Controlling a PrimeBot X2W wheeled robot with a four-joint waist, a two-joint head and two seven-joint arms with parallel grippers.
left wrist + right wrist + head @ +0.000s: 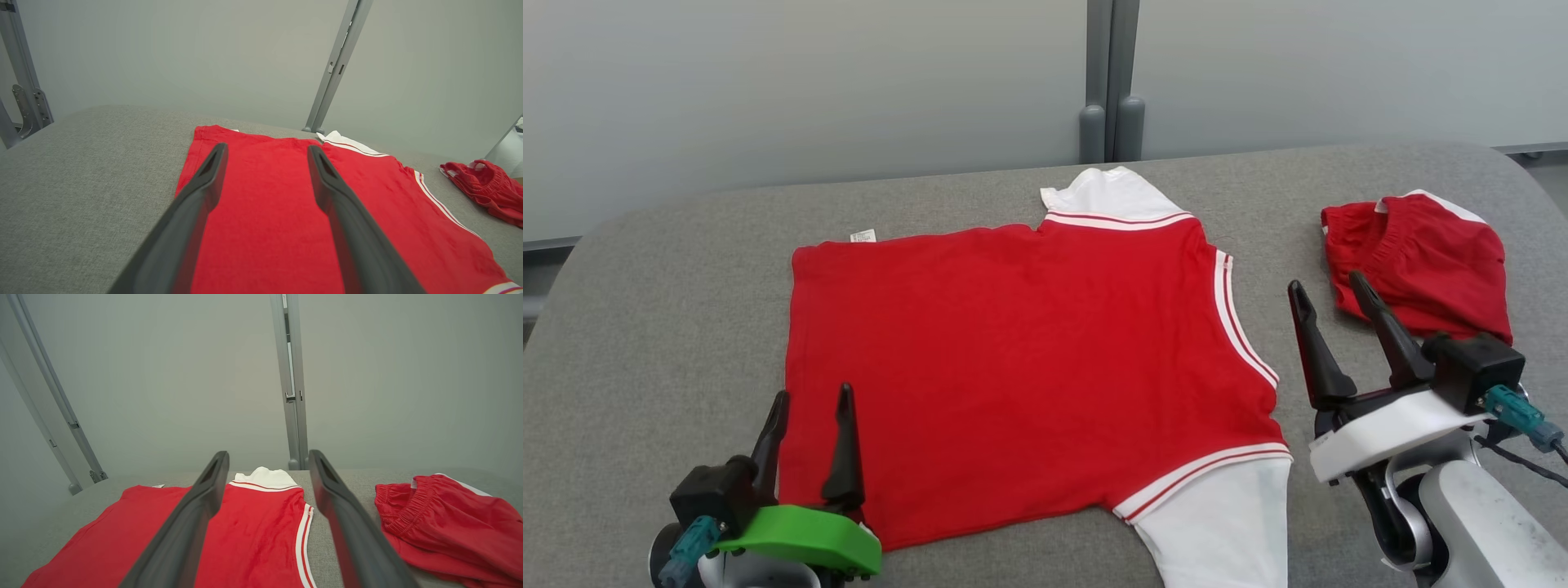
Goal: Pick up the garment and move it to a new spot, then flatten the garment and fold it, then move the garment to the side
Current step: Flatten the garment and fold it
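The garment [1029,327] is lying flat on the table [645,327], hem leftward, neck rightward; the left gripper [814,394] is hovering at its near hem corner, the right gripper [1325,282] just beside the neck (both pairs of fingers [844,449] spread wide, empty).

Lab-like test bay: grey padded table [645,327], frosted partition panels [809,82], metal posts [1111,82].

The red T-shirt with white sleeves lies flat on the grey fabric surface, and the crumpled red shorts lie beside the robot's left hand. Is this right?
Not left: the head view shows the crumpled red shorts beside the right hand. The red T-shirt with white sleeves lies flat on the grey fabric surface.
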